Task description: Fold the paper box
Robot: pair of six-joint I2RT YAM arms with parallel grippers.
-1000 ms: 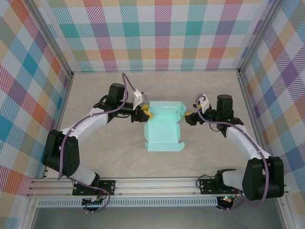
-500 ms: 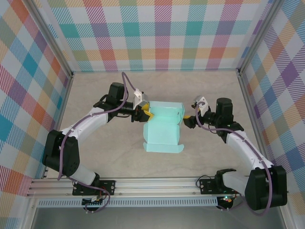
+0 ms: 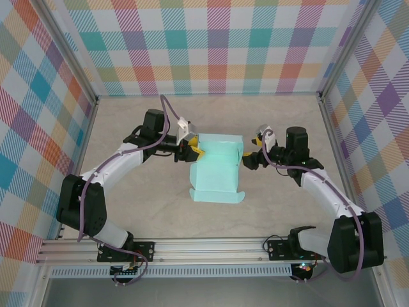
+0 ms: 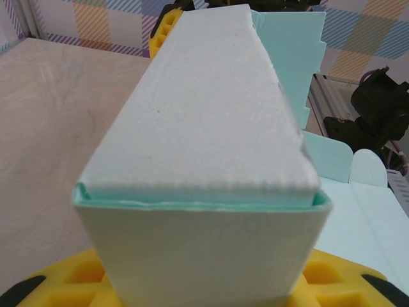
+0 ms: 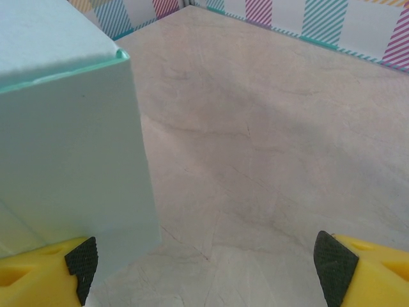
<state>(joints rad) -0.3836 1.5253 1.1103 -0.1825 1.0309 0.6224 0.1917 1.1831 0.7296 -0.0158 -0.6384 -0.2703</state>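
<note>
Box: one box, pale mint, in the middle of the top view. It is held up above the table. Its far part is folded up into walls. Its near part is flat, with small flaps at the corners.
Arms: two, one from the lower left and one from the lower right of the top view. Both bend in toward the box.
Left pincer: one left pincer, at the upper left corner of the box. It grips the folded end of the box between its yellow fingers.
Right pincer: one right pincer, just beside the upper right corner of the box. It is spread wide with only bare table between its fingers. The box wall is just above the lower left finger. I cannot tell if they touch.
Walls: three checked walls stand at the back and at both sides.
Rail: one metal rail runs along the bottom of the top view.
In the way: in the left wrist view the box stands close up and hides the fingertips.
</note>
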